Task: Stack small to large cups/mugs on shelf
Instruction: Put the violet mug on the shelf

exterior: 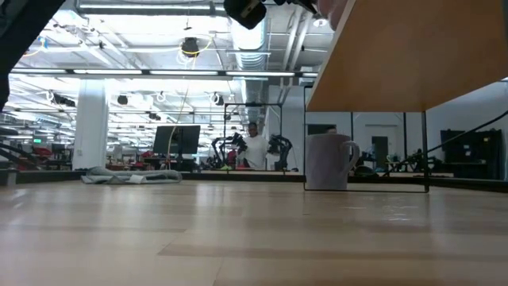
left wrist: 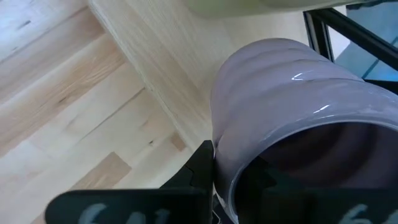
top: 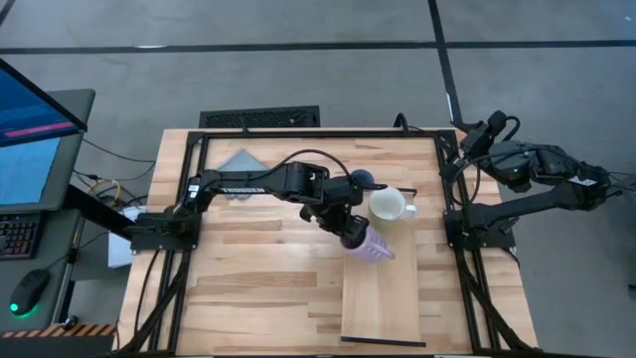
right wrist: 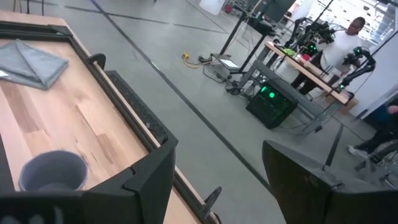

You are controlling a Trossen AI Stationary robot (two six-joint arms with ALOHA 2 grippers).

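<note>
So the left gripper (top: 354, 237) is clamped on the rim of the lavender mug (top: 373, 245), one of its fingers (left wrist: 202, 168) sitting outside the wall and the other apparently inside. It's holding the mug tipped over on its side above the far end of the shelf (top: 383, 303), mouth facing back toward the wrist. From the overhead view I can't tell if the mug is touching the plank or hanging just above it.

The cream mug (top: 391, 205) stands upright on the shelf at its far end, handle pointing toward the right edge. The blue mug (top: 366, 181) is a bit further toward the far edge, half hidden behind the left arm. The grey cloth (top: 241, 160) lies near the far left corner.

The right gripper (right wrist: 217, 186) is parked off the table's far right corner with its fingers spread wide, holding nothing.

My take on doing this step well: roll the wrist so the lavender mug is upright before it goes down, keep it centred across the narrow plank, and lower it flat. Don't let go until the base is fully seated, or it could tip or roll off the edge. Also watch the elbow near the blue mug.
</note>
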